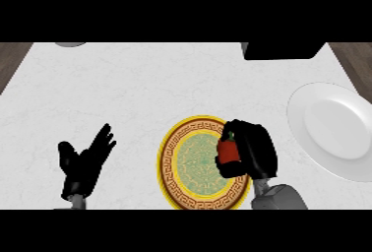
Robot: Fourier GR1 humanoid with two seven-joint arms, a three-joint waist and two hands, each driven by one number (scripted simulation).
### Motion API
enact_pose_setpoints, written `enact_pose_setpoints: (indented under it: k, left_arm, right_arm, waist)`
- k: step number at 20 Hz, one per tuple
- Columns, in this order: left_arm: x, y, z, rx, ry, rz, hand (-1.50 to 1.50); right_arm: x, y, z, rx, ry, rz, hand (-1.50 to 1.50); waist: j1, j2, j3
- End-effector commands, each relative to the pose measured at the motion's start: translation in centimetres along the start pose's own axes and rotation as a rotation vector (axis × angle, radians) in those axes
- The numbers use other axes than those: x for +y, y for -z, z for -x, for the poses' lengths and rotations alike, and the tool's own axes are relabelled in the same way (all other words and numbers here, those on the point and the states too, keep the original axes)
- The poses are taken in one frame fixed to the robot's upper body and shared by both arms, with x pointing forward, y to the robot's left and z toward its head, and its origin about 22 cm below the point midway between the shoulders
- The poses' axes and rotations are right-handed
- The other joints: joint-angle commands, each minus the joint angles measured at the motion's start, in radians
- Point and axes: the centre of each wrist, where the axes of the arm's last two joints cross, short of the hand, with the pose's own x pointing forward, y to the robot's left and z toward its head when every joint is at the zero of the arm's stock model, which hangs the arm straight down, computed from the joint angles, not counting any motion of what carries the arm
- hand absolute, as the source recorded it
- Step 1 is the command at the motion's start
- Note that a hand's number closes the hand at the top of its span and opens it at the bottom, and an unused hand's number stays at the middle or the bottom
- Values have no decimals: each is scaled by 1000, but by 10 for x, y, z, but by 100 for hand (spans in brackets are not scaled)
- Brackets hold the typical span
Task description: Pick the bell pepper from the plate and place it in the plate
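Note:
A red bell pepper (229,150) with a green stem sits at the right side of the patterned plate (181,162), which has a gold and brown rim and a green centre. My right hand (253,147) curls round the pepper from the right, fingers wrapped over it. A plain white plate (330,128) lies to the right, near the counter's edge. My left hand (85,162) rests open at the lower left, fingers up, apart from both plates.
A black object (283,50) stands at the counter's far right edge. A grey round thing (70,44) shows at the far left edge. Brown floor borders the white counter (131,88) on both sides.

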Motion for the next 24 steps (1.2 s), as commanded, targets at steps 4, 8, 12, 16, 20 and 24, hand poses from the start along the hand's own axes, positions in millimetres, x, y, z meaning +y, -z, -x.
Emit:
enact_pose_setpoints:
  k: [4,8,12,16,20,24]
  left_arm:
    - [-10,-1,0,7,-8,12,0]
    - [5,-1,6,13,6,10,0]
    - [-16,-4,-3,5,11,21,0]
    - [-18,9,4,-5,-18,18,0]
    - [-12,4,-9,6,15,21,0]
    - [-20,1,-7,-15,2,16,0]
  right_arm:
    - [-13,-20,-31,296,109,418,150]
    - [-28,-36,-46,409,213,560,150]
    - [-29,-27,-32,491,273,653,150]
    - [-56,-41,3,472,342,772,150]
    - [-50,-43,40,515,279,862,150]
    - [-69,-36,96,530,199,930,150]
  waist:
    - [18,3,-2]
    - [19,5,-3]
    - [31,10,-1]
    - [19,12,-1]
    - [25,12,-1]
    - [28,12,-1]
